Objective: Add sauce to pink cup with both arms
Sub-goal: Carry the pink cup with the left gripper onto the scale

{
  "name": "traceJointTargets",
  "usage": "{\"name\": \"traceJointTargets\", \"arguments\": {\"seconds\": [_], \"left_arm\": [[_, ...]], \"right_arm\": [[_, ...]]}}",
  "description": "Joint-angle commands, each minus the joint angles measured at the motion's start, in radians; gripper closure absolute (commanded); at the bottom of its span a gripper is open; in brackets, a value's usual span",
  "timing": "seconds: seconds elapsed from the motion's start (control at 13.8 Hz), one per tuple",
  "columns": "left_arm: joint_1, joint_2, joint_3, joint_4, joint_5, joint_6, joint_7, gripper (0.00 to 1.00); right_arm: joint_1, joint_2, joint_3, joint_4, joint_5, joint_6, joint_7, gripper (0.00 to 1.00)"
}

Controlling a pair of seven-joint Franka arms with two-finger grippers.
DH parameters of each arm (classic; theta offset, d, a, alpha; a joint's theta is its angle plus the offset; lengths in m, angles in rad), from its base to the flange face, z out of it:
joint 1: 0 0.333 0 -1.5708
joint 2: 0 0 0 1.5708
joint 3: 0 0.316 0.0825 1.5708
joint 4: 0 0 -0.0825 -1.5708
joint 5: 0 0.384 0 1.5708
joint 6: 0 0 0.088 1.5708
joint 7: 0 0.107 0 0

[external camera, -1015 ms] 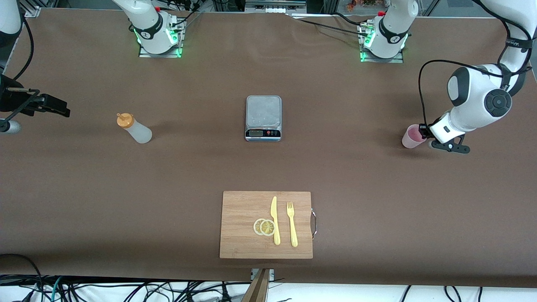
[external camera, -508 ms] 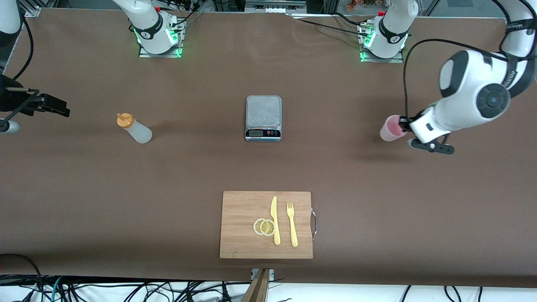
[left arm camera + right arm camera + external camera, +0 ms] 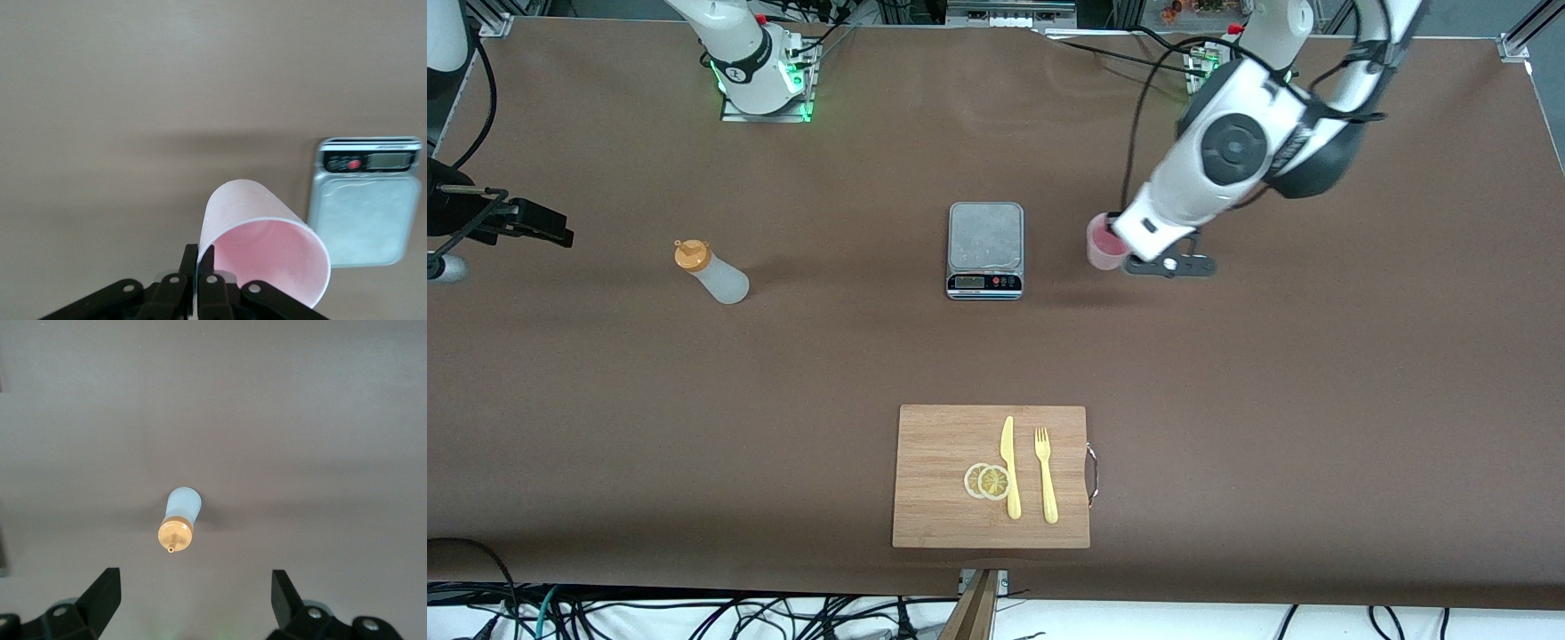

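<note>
Front view shows the left gripper point(image 3: 1113, 242) up in the air over bare tabletop point(image 3: 1272, 382) just beside the kitchen scale point(image 3: 984, 250), on the side toward the left arm's end. Its fingers are pinched on the rim of the pink cup point(image 3: 1104, 244), which hangs clear of the brown surface. From the left wrist view, the two black fingertips point(image 3: 198, 267) meet on the cup's wall point(image 3: 263, 247), one inside the rim and one outside, with the cup mouth facing the camera and the scale point(image 3: 363, 200) close by.

The sauce bottle point(image 3: 712, 272), whitish with an orange nozzle cap, stands on the tabletop well toward the right arm's end, about level with the scale's display. The right gripper point(image 3: 534, 224) waits near that end's edge, over the table; the right wrist view shows its jaws spread wide with nothing between them, the bottle point(image 3: 179, 520) below and apart from them.

A wooden cutting board point(image 3: 943, 444) lies near the tabletop's edge closest to the front camera, carrying two lemon slices point(image 3: 987, 481), a yellow knife point(image 3: 1009, 467) and a yellow fork point(image 3: 1046, 475).
</note>
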Motion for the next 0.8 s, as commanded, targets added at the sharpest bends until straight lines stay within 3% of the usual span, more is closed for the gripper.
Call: {"name": "traceJointTargets", "arguments": {"seconds": [0.0, 0.29, 0.51, 0.73], "left_arm": [[-0.124, 0.107, 0.008, 0.053, 0.0, 0.078, -0.202, 1.0], [-0.262, 0.229, 0.016, 0.112, 0.053, 0.154, -0.394, 1.0], [-0.309, 0.332, 0.019, 0.175, 0.176, 0.16, -0.475, 1.0], [-0.326, 0.357, 0.021, 0.192, 0.185, 0.161, -0.485, 1.0]], "right_arm": [[-0.003, 0.001, 0.001, 0.015, -0.006, -0.016, -0.005, 0.0], [-0.003, -0.001, 0.003, 0.015, -0.006, -0.015, -0.001, 0.0], [0.002, 0.002, 0.004, 0.012, -0.009, -0.016, 0.006, 0.0], [0.002, 0.005, 0.003, 0.012, -0.012, -0.015, 0.003, 0.0]]}}
